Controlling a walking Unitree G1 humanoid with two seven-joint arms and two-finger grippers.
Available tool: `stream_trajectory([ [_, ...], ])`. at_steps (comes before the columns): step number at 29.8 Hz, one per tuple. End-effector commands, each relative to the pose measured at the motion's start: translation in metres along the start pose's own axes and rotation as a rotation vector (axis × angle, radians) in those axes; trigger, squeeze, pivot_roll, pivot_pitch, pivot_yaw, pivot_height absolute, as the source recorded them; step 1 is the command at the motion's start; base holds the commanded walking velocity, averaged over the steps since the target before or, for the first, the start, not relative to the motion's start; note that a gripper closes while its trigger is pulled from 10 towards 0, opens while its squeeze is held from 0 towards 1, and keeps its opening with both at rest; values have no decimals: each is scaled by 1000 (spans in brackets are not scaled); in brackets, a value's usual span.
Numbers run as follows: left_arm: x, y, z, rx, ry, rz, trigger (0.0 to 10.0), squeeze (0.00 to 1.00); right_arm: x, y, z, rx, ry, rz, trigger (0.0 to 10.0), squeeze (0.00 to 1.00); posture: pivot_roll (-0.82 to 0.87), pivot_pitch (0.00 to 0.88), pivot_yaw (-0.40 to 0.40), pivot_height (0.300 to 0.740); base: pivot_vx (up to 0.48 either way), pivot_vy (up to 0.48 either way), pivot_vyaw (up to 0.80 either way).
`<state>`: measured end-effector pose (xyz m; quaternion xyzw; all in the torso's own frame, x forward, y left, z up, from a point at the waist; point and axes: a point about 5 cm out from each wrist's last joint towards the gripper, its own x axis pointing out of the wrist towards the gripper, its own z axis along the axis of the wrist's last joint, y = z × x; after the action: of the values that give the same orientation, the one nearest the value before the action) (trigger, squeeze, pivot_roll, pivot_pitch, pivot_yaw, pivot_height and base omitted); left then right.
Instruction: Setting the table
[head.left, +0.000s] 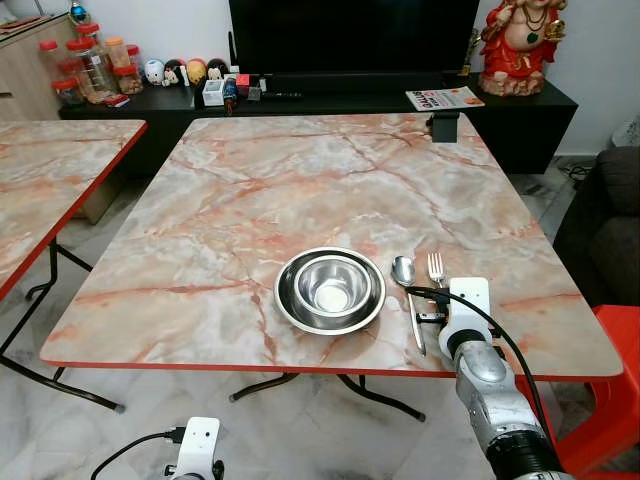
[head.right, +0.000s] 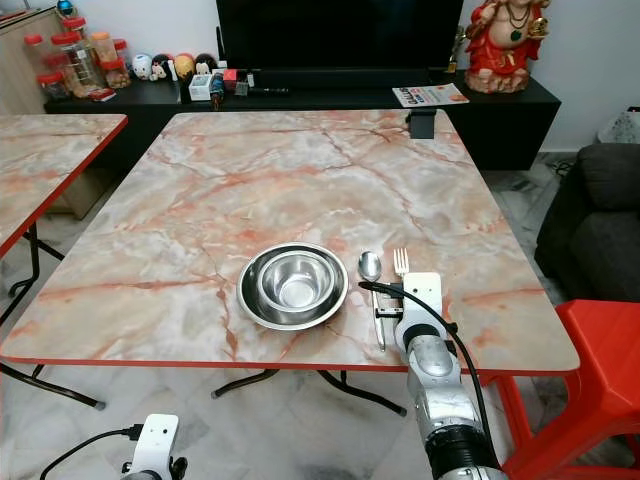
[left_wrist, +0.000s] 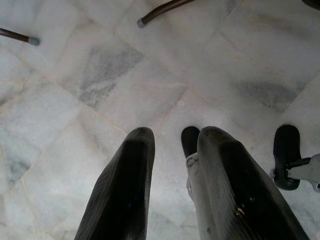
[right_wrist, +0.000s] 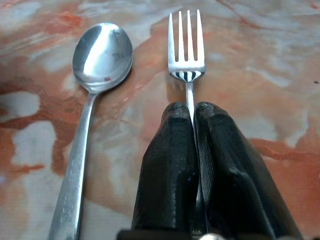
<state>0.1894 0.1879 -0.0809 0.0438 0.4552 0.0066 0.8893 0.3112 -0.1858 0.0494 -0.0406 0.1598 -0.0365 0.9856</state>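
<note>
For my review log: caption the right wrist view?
Right pincer shut on fork handle, spoon lying alongside.

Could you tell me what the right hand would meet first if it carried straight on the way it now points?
The right hand is shut on the fork and points along it, across the table. Past the tines, only bare marble shows ahead; the spoon lies off to one side. The way looks free, though depth is unclear.

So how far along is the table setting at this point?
Done: the steel bowl is on the marble table with the spoon to its right. In hand: the right gripper is shut on the fork, beside the spoon. Left: releasing it. The left gripper hangs idle.
</note>
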Motion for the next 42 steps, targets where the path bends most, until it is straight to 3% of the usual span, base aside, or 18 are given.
stream_trajectory([
  [1,-1,1,-4,7,16,-6,10000,0,-1,-1,1,15,1,-5,10000,0,-111,0,29,740,0,0,0],
  [14,0,2,-3,8,17,-8,10000,0,0,-3,2,23,6,-9,10000,0,-108,0,31,740,0,0,0],
  [16,0,2,-3,9,17,-9,10000,0,0,-3,2,24,8,-9,10000,51,-108,0,31,740,0,0,0],
  [17,0,2,-3,9,17,-9,10000,0,0,-2,2,25,9,-8,10000,118,-108,0,31,740,0,0,0],
  [18,0,2,-3,10,17,-9,10000,0,0,-2,2,27,10,-7,10000,690,-109,0,32,740,0,0,0],
  [19,0,2,-2,11,17,-9,10000,0,0,-2,2,27,11,-7,10000,784,-109,0,32,740,0,0,0],
  [21,0,2,-2,12,16,-9,10000,0,0,-2,1,25,13,-9,10000,725,-109,0,32,740,0,0,0],
  [22,0,2,-2,12,16,-9,10000,0,0,-2,1,25,14,-10,10000,420,-107,0,32,740,0,0,0],
  [23,0,2,-2,12,16,-9,10000,0,0,-2,1,24,15,-11,10000,0,-108,0,32,740,0,0,0],
  [33,0,2,-1,13,14,-10,10000,0,0,-2,1,25,15,-13,10000,0,-107,0,34,740,0,0,0],
  [34,0,2,-1,14,13,-10,10000,0,0,-1,1,30,14,-8,10000,267,-107,0,35,740,0,0,0],
  [37,0,3,-1,14,13,-10,10000,0,0,-1,1,32,14,-6,10000,267,-107,0,35,740,0,0,0],
  [38,0,3,-1,14,13,-10,10000,0,0,-1,1,30,15,-8,10000,1000,-106,0,36,740,0,0,0],
  [39,0,3,0,14,12,-10,10000,0,0,-1,1,26,16,-11,10000,388,-106,0,36,740,0,0,0],
  [40,0,3,0,14,12,-10,10000,0,0,-1,1,25,16,-12,10000,20,-106,0,36,740,0,0,0],
  [42,0,3,0,14,12,-10,10000,0,-1,-2,1,26,11,-16,10000,0,-105,0,36,740,0,0,0],
])
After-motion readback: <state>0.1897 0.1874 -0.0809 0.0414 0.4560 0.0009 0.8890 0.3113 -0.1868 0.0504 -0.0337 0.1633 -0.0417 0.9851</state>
